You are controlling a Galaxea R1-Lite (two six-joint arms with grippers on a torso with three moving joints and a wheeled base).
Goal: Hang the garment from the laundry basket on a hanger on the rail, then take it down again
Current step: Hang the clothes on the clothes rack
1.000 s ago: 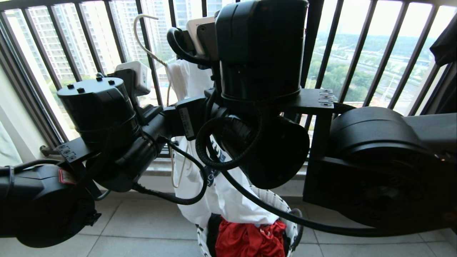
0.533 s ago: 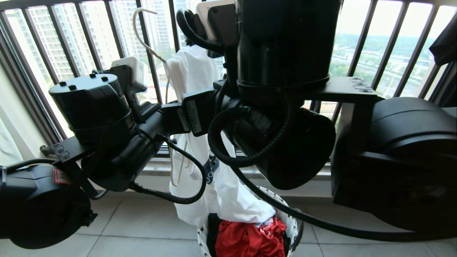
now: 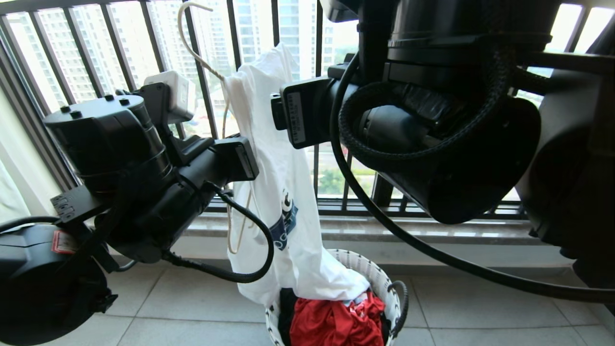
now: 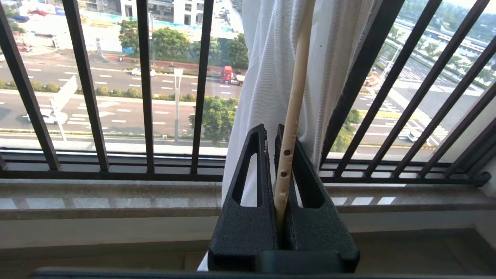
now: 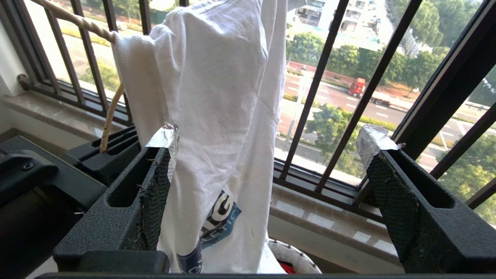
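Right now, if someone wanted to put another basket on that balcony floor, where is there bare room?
Bare tiles lie left of the laundry basket, below the left arm, and more to its right, before the window ledge. The middle is crowded: the white T-shirt on the wire hanger droops into the basket.

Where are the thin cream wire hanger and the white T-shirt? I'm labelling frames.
Thin cream-white wire hanger (image 4: 293, 97): left wrist view, on its straight wire.
White short-sleeved T-shirt with dark blue chest print (image 5: 217, 97): right wrist view, on the hanging cloth.
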